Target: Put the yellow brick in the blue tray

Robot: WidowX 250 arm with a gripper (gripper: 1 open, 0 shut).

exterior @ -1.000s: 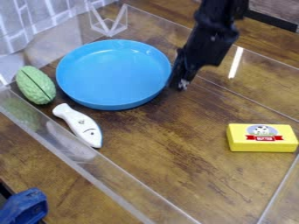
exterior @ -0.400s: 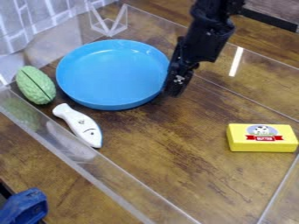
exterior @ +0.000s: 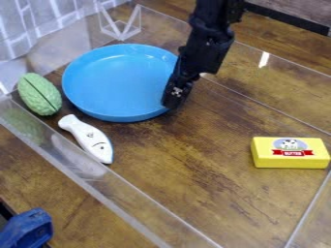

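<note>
Here claw (exterior: 172,96) released at blue tray (exterior: 104,82) rim; yellow brick (exterior: 291,151) well apart; fish toy (exterior: 87,137), green toy (exterior: 39,93) left.

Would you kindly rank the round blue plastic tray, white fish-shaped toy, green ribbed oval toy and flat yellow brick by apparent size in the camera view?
1. Round blue plastic tray, clearly largest.
2. Flat yellow brick.
3. White fish-shaped toy and green ribbed oval toy, smaller: too alike to separate.

Surface (exterior: 195,194): dark wood grain, worn, slight sheen under clear glossy panels. Blue tray (exterior: 91,92): smooth glossy plastic. Yellow brick (exterior: 291,151): matt, paper-like label. Green ribbed toy (exterior: 38,94): dull. White fish toy (exterior: 88,137): smooth plastic. Fingers (exterior: 172,94): black, matt.
</note>
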